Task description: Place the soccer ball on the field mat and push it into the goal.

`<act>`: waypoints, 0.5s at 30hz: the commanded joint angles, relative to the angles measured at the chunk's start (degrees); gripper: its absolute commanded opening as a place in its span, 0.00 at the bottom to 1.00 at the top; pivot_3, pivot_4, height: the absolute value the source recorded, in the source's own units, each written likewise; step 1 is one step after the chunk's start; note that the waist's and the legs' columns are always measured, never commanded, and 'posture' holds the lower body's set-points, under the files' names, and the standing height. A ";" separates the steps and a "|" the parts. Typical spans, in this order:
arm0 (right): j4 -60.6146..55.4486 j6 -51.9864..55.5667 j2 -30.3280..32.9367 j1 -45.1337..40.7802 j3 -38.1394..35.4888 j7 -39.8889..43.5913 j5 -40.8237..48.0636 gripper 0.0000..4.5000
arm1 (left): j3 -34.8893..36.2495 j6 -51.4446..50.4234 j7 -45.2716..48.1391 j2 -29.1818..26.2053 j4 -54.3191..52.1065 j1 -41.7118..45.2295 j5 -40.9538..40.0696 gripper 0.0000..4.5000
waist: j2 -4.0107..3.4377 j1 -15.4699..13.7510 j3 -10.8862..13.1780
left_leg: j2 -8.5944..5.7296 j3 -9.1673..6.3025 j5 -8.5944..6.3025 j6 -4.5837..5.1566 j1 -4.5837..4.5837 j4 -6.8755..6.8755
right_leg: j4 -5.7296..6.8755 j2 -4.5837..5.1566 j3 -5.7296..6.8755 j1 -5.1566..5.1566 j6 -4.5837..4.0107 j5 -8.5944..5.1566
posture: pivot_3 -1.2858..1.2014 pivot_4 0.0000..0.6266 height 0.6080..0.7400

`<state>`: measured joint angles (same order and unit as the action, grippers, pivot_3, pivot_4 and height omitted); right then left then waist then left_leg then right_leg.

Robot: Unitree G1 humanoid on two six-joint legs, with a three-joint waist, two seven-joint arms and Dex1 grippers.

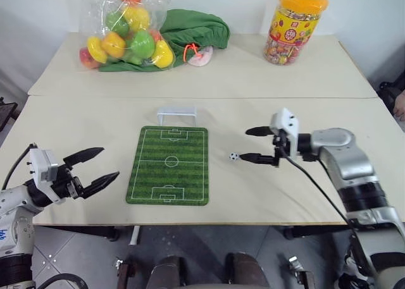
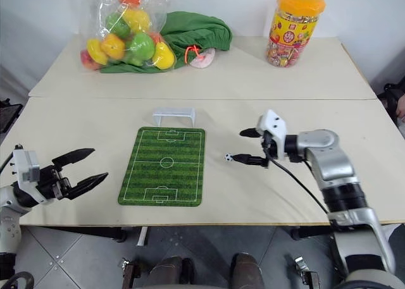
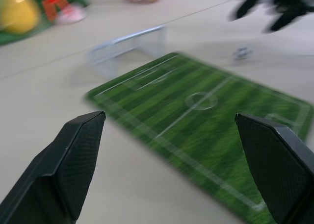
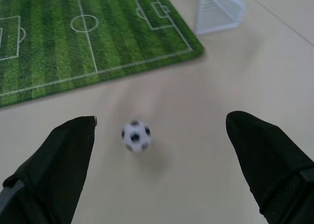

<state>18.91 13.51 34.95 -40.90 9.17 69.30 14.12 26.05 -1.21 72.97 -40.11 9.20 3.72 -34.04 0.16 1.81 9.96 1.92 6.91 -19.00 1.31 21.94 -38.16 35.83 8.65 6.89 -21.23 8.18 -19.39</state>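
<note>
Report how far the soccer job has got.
Done: nothing yet. The soccer ball lies on the bare table, to the right of the field mat, not on it. In hand: the right tool is open, its fingers still above and short of the ball, not gripping it. Left: grasp the ball, set it on the mat, push it into the goal.
</note>
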 commanded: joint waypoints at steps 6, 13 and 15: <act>13.97 -11.02 -5.22 -4.06 4.02 3.66 -5.90 0.99 | 2.49 2.95 3.56 0.46 -3.24 -5.55 -2.89 1.00 | 0.00 0.18 0.00 | -0.05 -0.01 0.00 0.00 0.33 -0.13 | 0.12 0.00 0.22 -0.30 0.00 0.00 | 0.52 0.24 1.00; 21.66 -17.84 -7.84 -6.37 3.91 4.52 -8.06 0.64 | 3.97 4.06 1.92 0.84 -4.34 -8.12 -3.02 1.00 | 0.00 0.61 0.00 | 0.10 -0.01 0.00 0.00 0.33 -0.34 | 0.15 0.01 0.20 -0.24 0.00 0.00 | 0.52 0.24 1.00; 22.85 -18.74 -8.11 -7.02 3.62 4.62 -8.33 0.51 | 4.20 4.07 1.64 0.92 -4.59 -8.41 -3.27 1.00 | 0.00 0.86 0.00 | 0.11 -0.01 0.00 0.00 0.32 -0.39 | 0.16 0.01 0.20 -0.21 0.00 0.00 | 0.52 0.24 1.00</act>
<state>41.08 -4.14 26.89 -47.11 13.28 73.39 6.42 28.57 2.04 74.93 -39.23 6.70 -4.19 -35.91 0.16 2.67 9.97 2.03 6.89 -18.99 1.31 22.27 -38.59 36.00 8.65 7.08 -21.43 8.18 -19.39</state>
